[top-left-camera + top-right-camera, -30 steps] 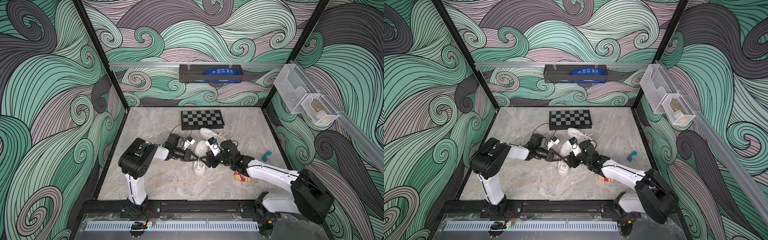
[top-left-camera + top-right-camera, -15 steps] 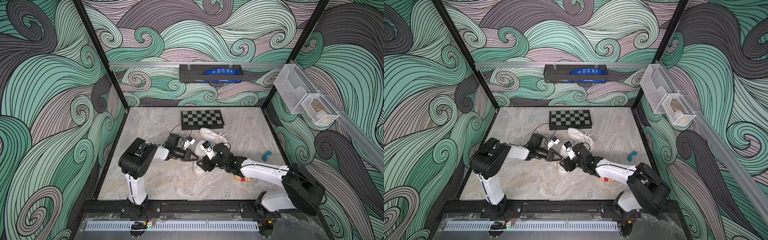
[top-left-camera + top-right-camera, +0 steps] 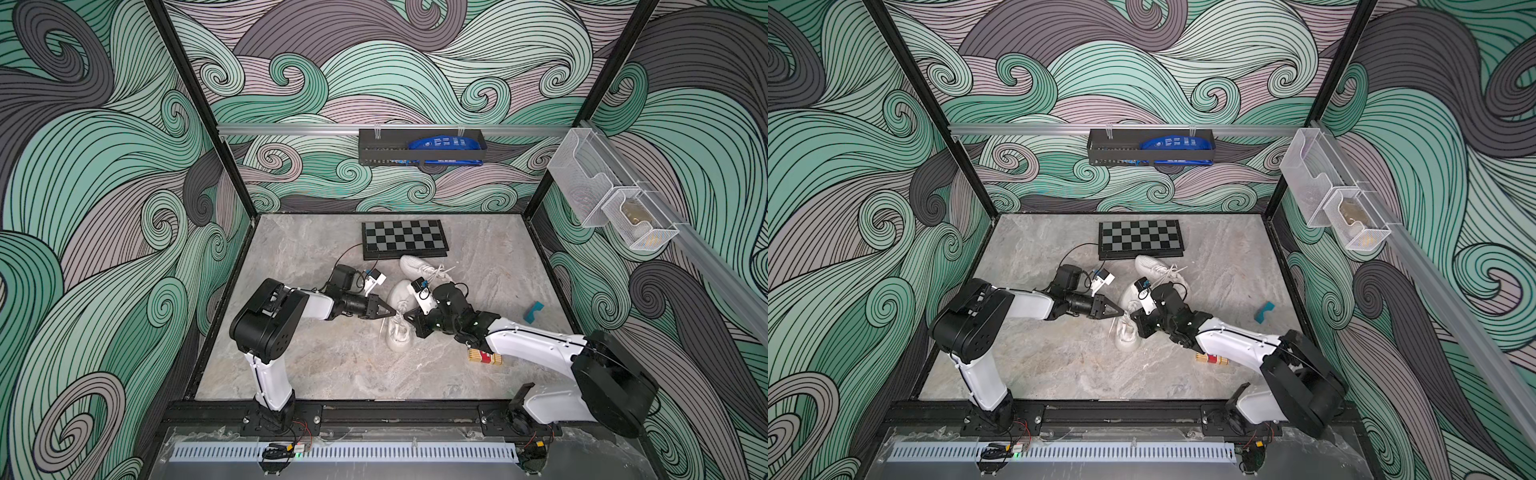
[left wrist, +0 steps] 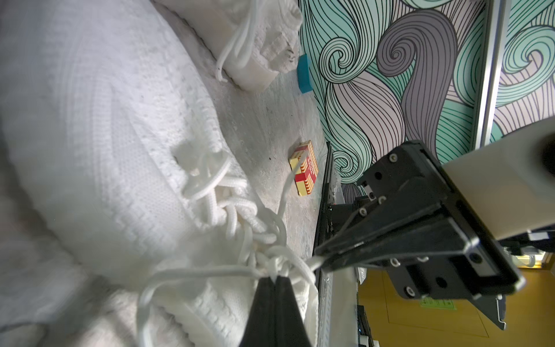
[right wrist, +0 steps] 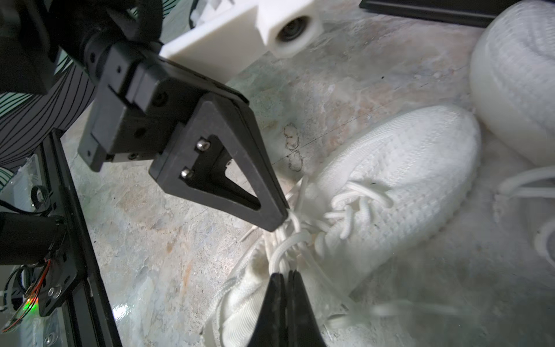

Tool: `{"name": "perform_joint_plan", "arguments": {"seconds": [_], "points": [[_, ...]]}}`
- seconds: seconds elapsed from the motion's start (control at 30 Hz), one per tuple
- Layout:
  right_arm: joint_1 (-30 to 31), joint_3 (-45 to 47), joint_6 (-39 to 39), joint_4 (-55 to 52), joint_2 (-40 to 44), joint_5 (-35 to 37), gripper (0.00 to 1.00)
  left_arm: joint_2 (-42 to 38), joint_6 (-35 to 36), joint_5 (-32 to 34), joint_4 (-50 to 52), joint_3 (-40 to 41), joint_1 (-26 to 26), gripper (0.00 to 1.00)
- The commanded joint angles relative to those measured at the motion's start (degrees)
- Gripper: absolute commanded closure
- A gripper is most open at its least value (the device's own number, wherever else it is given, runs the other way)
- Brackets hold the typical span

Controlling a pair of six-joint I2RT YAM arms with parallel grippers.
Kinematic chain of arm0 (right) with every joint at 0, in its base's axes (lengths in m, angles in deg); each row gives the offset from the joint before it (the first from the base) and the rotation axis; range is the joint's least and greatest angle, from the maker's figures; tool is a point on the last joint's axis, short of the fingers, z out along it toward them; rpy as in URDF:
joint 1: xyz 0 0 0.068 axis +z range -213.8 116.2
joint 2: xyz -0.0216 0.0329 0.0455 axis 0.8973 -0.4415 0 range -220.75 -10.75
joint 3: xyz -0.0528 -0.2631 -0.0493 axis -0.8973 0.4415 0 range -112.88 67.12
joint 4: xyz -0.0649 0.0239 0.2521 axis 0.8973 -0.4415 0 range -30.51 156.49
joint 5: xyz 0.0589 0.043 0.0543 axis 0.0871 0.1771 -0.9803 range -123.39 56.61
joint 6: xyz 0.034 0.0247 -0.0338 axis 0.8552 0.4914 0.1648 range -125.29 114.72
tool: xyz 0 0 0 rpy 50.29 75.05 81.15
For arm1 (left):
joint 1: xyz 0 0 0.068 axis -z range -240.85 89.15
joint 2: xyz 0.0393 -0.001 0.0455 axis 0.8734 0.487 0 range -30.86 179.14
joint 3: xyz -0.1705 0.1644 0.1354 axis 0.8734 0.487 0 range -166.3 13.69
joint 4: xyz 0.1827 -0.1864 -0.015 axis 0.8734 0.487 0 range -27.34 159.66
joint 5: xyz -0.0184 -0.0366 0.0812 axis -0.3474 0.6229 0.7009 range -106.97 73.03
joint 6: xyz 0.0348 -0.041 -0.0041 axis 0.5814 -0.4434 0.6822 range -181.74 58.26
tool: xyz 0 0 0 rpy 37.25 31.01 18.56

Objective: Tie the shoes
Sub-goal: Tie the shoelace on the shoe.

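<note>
Sneakers, a pair of all-white knit low-tops with white soles, lie near the middle of the grey marbled surface [image 3: 332, 365]. The nearer white sneaker [image 3: 398, 338] has its toe toward the back wall and its heel toward the arms' bases. The farther white sneaker [image 3: 417, 266] lies just in front of a black-and-grey folding chessboard [image 3: 405, 239]. Its toe is close beside the nearer one's toe, and its own laces are loose and splayed on the surface.

Both arms extend low over the nearer sneaker's lacing from opposite sides. The left hand [image 3: 390, 314] points in from the left, its black triangular fingers [image 5: 210, 120] clenched tip to tip. In the left wrist view those tips pinch the thin white laces [image 4: 271, 269] right at the tangle over the tongue. The right hand [image 3: 410, 319] points in from the right and is likewise clenched. In the left wrist view a strand runs straight into its closed tips, and in the right wrist view a loop of lace rises to the pressed-together fingers. The tips of the two hands are just beside each other, with only a short run of lace between them. More lace trails off the sneaker's side onto the surface.

To the right, a small red-and-yellow box [image 3: 484, 356] shows at the edge of the right arm's white link. A teal block [image 3: 533, 311] lies well apart from the sneakers, near the right wall. A black wall tray [image 3: 376, 151] holding something blue hangs on the back wall.
</note>
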Motion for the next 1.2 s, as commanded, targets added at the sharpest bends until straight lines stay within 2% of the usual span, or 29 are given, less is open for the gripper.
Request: {"name": "perform_joint_plan", "arguments": {"seconds": [0.0,0.4,0.8,0.97,1.07,1.1,1.17], "points": [[-1.8,1.9,0.4,-0.5,1.2,-1.5,1.0,-2.5,-0.5,2.0,-0.3,1.0,-2.1,1.0],[-5.8,4.4,1.6,-0.7,1.6,-2.4,1.0,-4.5,-2.3,10.9,2.8,4.1,-8.0,1.0],[-8.5,7.0,5.7,-0.7,1.1,-1.3,1.0,-4.1,-1.9,19.6,9.2,4.9,-9.3,1.0],[-8.6,6.2,4.4,-0.8,1.2,-2.7,1.0,-4.6,-1.4,18.2,8.6,4.7,-9.1,1.0],[-8.5,4.5,2.7,-0.7,1.8,-5.5,1.0,-5.5,-1.5,13.2,5.6,4.6,-8.8,1.0],[-8.5,4.0,2.4,-0.7,2.3,-6.6,0.92,-6.1,-1.3,12.3,5.3,4.5,-8.7,0.95],[-8.6,3.2,2.3,-2.1,4.5,-7.9,0.68,-8.0,-0.7,12.4,5.4,4.6,-8.7,0.61]]}}
